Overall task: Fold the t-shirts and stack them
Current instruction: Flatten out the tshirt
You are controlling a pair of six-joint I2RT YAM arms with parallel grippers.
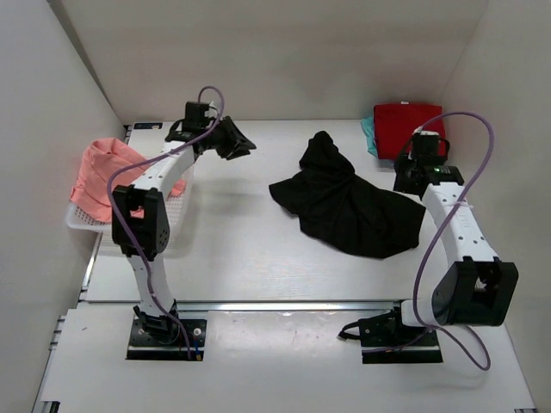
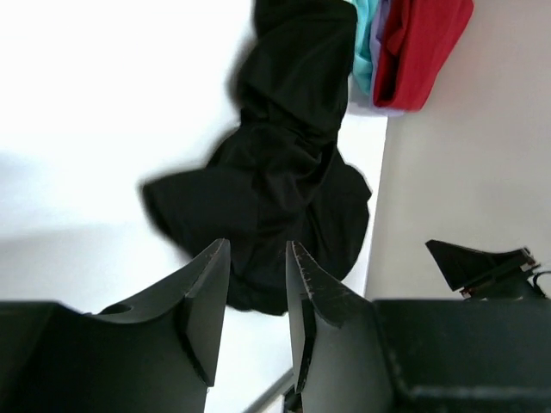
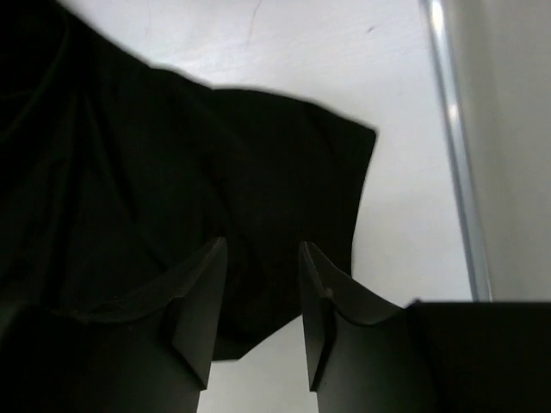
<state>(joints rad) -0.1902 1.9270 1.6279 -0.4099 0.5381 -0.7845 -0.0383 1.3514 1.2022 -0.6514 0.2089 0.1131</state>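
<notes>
Black t-shirt (image 1: 349, 202) lies crumpled mid-table between my 2 arms, not yet folded. Left gripper (image 2: 258, 248) and right gripper (image 3: 263, 248) both stand part-open, holding nothing. I judge spreading is in hand; next, each gripper must pinch an edge.

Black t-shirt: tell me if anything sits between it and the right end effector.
Nothing visible does. The right end effector hangs open over the right edge of the black t-shirt, with only dark cloth and bare table showing past its jaws. The red shirt lies farther back, out of the way.
</notes>
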